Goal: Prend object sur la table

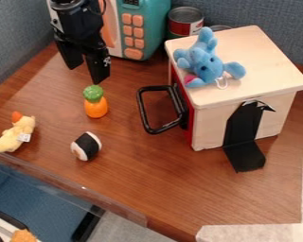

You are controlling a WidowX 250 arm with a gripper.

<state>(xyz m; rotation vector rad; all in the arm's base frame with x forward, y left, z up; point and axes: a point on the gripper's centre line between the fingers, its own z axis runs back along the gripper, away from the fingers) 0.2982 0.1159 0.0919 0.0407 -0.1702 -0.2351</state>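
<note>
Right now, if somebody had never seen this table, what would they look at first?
Probably the bright blue plush animal on top of the pale wooden box. Next might be the orange toy pineapple with its green top, on the brown table. Just above it in the picture hangs the black gripper, fingers apart.

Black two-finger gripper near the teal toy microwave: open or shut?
Open. The gripper has its fingers apart, brown wooden tabletop showing through the gap, nothing held.
</note>
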